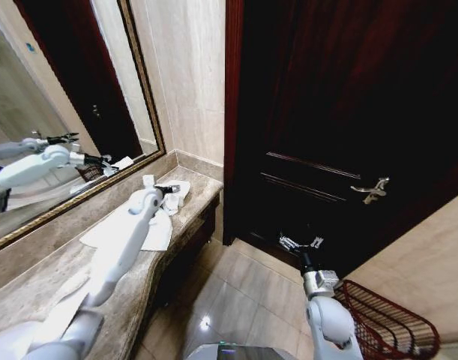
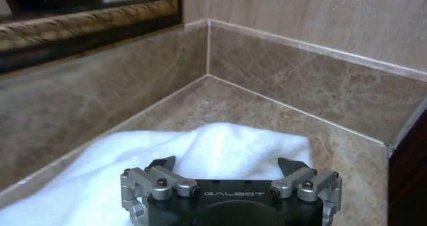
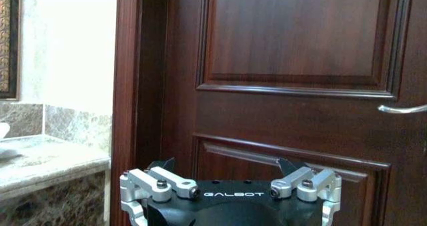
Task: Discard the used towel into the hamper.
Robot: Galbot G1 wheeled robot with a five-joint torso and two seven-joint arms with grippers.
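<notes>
Marble in mottled brown makes up the tabletop [image 1: 185, 196], a narrow ledge that runs along the mirror [image 1: 56, 112] and ends at a corner where two low stone backsplashes meet. White and crumpled, the towel [image 2: 220, 146] lies on this ledge near its far end, reaching close to the front edge, with bare stone between it and the corner. The left tool [image 2: 227, 167] hangs just over the towel, its two dark fingertips [image 2: 162, 163] spread apart and holding nothing; from the head view the left arm stretches along the tabletop to that spot [image 1: 167, 190].

Past the end of the tabletop stands a dark wooden door [image 1: 348, 112], shut, with a metal lever handle [image 1: 371, 190]. Pale floor tiles [image 1: 236, 292] give open room between the tabletop's front and the door.

The right tool [image 1: 301, 243] is held a little above tabletop height over those tiles, facing the door's lower panels, released and empty, well apart from the towel.

The hamper [image 1: 386, 322], a dark reddish open-weave basket, sits on the floor to the robot's right, by the pale wall beside the door, just beside the right arm. The right arm stands between the towel and the hamper.
</notes>
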